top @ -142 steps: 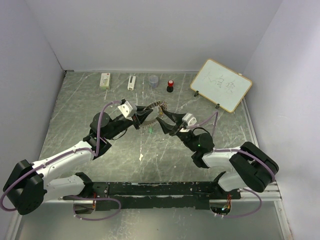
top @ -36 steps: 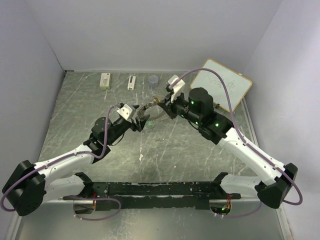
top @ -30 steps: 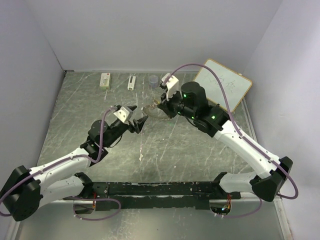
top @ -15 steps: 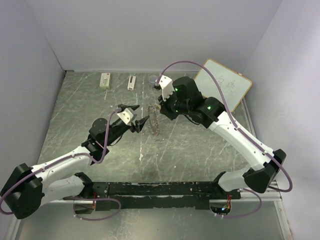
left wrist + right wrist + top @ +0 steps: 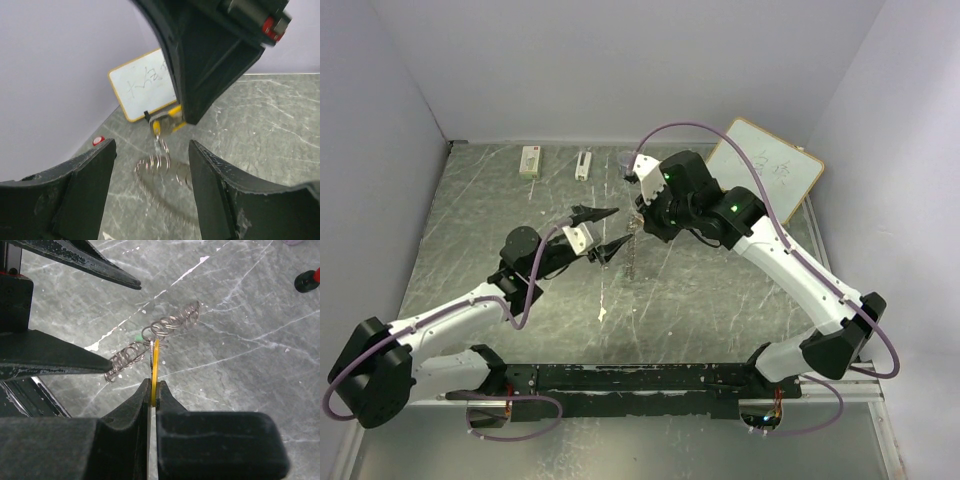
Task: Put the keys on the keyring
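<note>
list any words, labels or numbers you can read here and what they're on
whiteboard: a few dark handwritten characters, too blurred in the left wrist view and too small from the top camera to read.
white box: a small coloured mark, too small to read.
Nothing else shows legible text.

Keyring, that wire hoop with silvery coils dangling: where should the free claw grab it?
Probably the lower coiled rim of the thin metal keyring, from the left: it hangs under the yellow key pinched by the right gripper, facing the open left gripper.
</note>
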Robot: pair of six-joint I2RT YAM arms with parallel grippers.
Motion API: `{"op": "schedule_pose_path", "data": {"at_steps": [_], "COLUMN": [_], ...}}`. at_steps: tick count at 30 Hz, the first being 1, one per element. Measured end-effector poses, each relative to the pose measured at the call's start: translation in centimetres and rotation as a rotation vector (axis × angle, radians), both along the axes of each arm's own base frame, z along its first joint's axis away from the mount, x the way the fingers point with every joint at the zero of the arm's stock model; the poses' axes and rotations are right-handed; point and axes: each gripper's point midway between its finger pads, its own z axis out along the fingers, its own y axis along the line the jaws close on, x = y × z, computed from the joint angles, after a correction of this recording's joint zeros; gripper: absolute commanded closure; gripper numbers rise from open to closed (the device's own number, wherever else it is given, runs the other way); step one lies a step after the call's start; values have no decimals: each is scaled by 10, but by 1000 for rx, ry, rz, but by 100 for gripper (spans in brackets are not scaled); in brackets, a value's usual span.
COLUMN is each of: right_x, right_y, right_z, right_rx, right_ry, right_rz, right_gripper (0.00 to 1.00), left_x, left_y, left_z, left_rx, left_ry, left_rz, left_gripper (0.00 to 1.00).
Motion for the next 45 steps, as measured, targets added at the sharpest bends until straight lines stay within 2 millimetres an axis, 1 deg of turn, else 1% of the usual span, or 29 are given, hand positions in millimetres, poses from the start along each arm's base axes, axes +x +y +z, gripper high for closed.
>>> {"op": "schedule_pose_path", "data": {"at_steps": [5, 8, 10, 13, 16, 22, 27, 32, 38, 41, 45], "right_x": [-3, -4, -4, -4, -5, -7, -8, -8, -8, -9, -10], "right_y": [-3, -3, -4, -5, -7, -9, -9, -9, -9, -9, -9], "right_z": [-4, -4, -3, -1, -2, -4, -3, -3, -3, -3, -3], "right_rx": [-21, -26, -27, -32, -44, -53, -52, -54, -54, -55, -54], "right_ry": [13, 13, 12, 8, 9, 18, 19, 20, 21, 22, 25], "right_rz": [10, 14, 16, 17, 18, 23, 26, 29, 31, 31, 34], "right_gripper": [100, 100, 100, 100, 100, 100, 100, 100, 100, 100, 100], "left_x": [-1, 3, 7, 12, 13, 15, 13, 5, -1, -2, -4], "left_y": [-18, -28, -33, -38, -39, -32, -35, -37, -38, -38, -37], "left_z": [16, 21, 20, 10, 1, -18, -27, -29, -23, -22, -21], "left_rx": [40, 77, 106, 156, 191, 236, 253, 255, 252, 251, 249], "left_ry": [-55, -66, -62, -35, -9, 59, 93, 102, 89, 87, 85], "left_rz": [-108, -163, -196, -253, -308, -390, -460, -518, -557, -566, -580], "left_gripper": [37, 45, 49, 51, 51, 51, 51, 51, 52, 54, 58]}}
